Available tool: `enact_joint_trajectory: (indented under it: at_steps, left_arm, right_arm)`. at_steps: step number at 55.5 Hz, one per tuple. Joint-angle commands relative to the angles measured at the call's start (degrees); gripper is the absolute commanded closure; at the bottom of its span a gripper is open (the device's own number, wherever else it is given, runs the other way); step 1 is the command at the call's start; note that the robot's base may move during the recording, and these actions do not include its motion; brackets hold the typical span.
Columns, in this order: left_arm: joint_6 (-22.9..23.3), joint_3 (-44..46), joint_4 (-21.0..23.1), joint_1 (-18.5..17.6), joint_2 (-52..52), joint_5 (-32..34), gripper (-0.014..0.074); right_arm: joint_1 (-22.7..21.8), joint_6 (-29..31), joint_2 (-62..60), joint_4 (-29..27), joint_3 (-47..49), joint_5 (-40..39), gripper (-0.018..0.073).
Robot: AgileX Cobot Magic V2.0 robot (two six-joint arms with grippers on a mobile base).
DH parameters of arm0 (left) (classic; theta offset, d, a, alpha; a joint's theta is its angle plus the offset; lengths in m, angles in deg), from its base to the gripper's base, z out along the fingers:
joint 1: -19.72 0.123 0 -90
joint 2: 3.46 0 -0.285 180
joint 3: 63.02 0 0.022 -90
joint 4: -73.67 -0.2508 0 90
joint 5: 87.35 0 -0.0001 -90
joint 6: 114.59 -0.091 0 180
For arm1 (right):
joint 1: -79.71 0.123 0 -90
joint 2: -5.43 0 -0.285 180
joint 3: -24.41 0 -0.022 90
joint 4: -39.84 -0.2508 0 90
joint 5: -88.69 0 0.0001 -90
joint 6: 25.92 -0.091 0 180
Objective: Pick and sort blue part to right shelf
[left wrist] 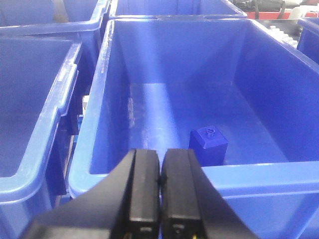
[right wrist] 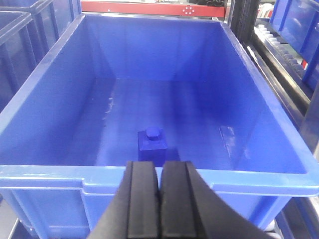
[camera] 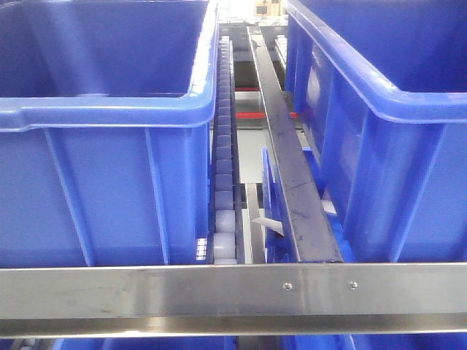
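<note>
Since both the left gripper [left wrist: 159, 199] and right gripper [right wrist: 159, 199] are seen pinched closed on nothing, 1 small blue part [right wrist: 152, 144] sat on a bin floor [right wrist: 199, 114] is probably best grabbed by its flat sides, being likely light, rigid, slick plastic.

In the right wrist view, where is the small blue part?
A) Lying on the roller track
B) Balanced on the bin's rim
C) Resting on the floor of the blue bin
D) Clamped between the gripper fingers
C: the blue part sits on the floor of the blue bin, beyond the shut, empty right gripper.
</note>
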Motion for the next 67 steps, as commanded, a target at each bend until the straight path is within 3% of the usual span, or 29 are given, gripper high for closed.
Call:
enact_joint_trajectory:
  at_steps: [1,18,25,29,33,40,51,53,67]
  left_arm:
    - [0.5,1.4,-0.5,0.1,0.6,4.6,0.0471]
    - [0.5,0.8,0.5,0.3,0.6,4.4,0.0471]
    - [-1.3,-0.8,6.1,3.3,-0.4,6.4,0.0471]
    - [-7.5,-2.8,9.4,6.2,-1.9,9.1,0.0471]
    - [-10.3,-5.6,11.7,8.8,-3.4,12.6,0.0471]
    - [-10.4,-11.5,12.5,11.5,-3.3,20.7,0.0471]
    - [-10.4,-21.1,13.2,11.9,-3.3,33.1,0.0471]
    - [-10.4,-20.8,13.6,11.9,-3.3,30.2,0.0471]
    - [-10.4,-20.9,14.0,11.9,-3.3,32.2,0.0471]
  right_arm:
    - [-0.2,0.4,-0.4,0.3,1.5,-5.2,0.051]
    - [-0.2,0.4,-0.4,0.3,1.5,-5.1,0.051]
    - [-0.2,0.4,-0.4,0.3,1.5,-5.1,0.051]
    - [-0.2,0.4,-0.4,0.3,1.5,-5.1,0.051]
    - [-0.2,0.4,-0.4,0.3,1.5,-5.1,0.051]
    - [-0.2,0.4,-0.4,0.3,1.5,-5.1,0.051]
    - [-0.2,0.4,-0.4,0.3,1.5,-5.1,0.051]
    - [-0.2,0.4,-0.4,0.3,1.5,-5.1,0.051]
    - [-0.2,0.4,-0.4,0.3,1.5,-5.1,0.051]
